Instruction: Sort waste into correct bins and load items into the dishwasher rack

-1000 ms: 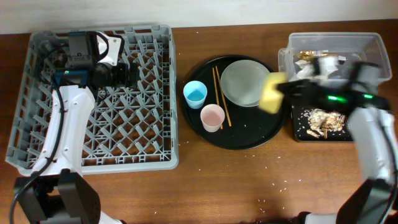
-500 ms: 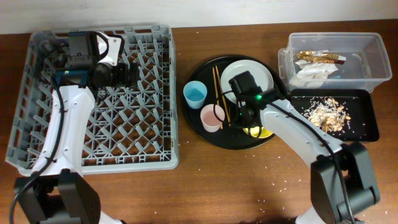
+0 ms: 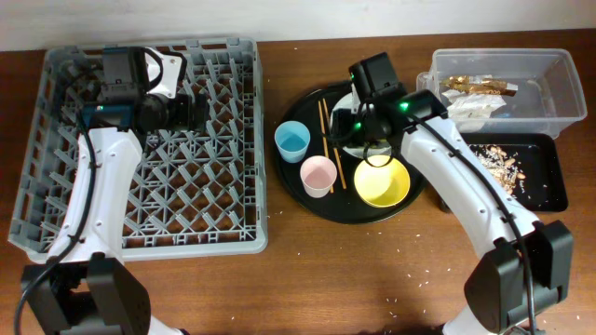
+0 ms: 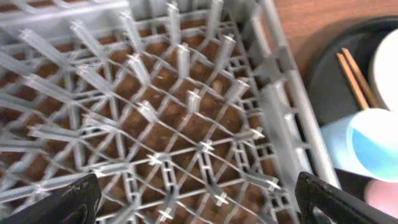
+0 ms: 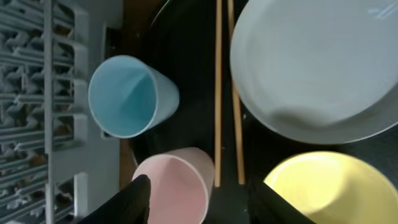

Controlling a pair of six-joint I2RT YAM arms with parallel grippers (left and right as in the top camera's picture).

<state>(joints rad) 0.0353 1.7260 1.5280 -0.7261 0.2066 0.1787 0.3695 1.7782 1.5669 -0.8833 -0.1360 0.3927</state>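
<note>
The yellow bowl (image 3: pixel 383 181) stands upright on the round black tray, beside the pink cup (image 3: pixel 318 175), blue cup (image 3: pixel 292 141) and chopsticks (image 3: pixel 330 140). My right gripper (image 3: pixel 361 149) hovers open above them, empty. In the right wrist view its fingers straddle the pink cup's (image 5: pixel 177 183) right edge and the chopstick (image 5: pixel 218 93) ends, with the grey-green plate (image 5: pixel 317 62) and yellow bowl (image 5: pixel 323 186) to the right. My left gripper (image 4: pixel 202 208) hangs wide open over the grey dishwasher rack (image 3: pixel 149 149), holding nothing. The clear tub (image 3: pixel 559 93) holds the wrapper (image 3: pixel 480 88) and napkins (image 3: pixel 466 107). Food scraps (image 3: pixel 494 158) lie in the shallow black tray (image 3: pixel 549 186).
The round black tray (image 3: pixel 298 200) sits between the rack and the two bins. My right arm crosses over the plate and hides much of it from above. Small crumbs dot the wooden table (image 3: pixel 372 279) in front.
The right arm swung the yellow bowl from beside the bins onto the round tray and let go of it. Its jaws opened and it drew back toward the plate. The left arm stayed still.
</note>
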